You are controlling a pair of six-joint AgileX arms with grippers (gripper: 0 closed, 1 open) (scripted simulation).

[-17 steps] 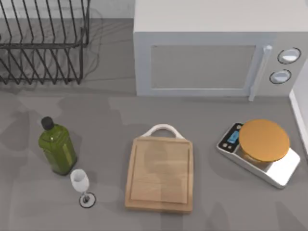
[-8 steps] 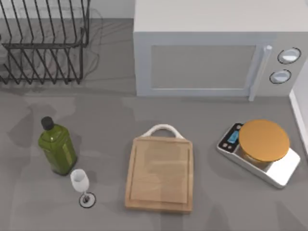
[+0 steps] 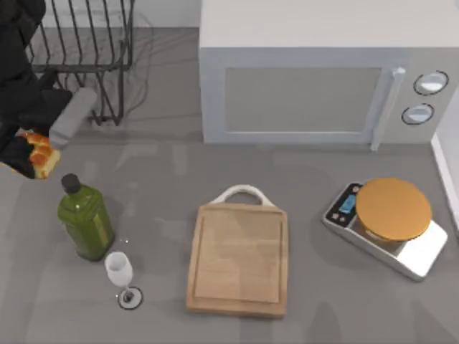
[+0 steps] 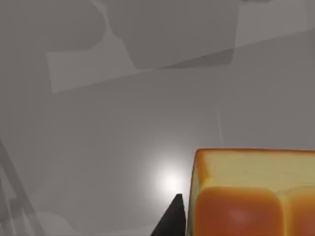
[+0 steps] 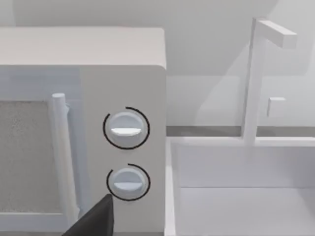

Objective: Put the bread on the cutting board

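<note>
The bread, a small golden-orange loaf piece, hangs above the table at the far left, just behind the green bottle. My left gripper is shut on it, and the black arm reaches in from the upper left corner. In the left wrist view the bread is close up, with one dark fingertip beside it and bare grey table below. The cutting board, light wood with a white loop handle at its far end, lies in the middle near the front edge with nothing on it. A dark fingertip of my right arm's gripper faces the microwave's knobs.
A green bottle and a wine glass stand between the bread and the board. A wire dish rack is at the back left, a microwave behind the board, a silver scale at the right, and a white sink beside the microwave.
My left arm has come into the top view at the upper left with the bread in its gripper. Nothing on the table has moved.
</note>
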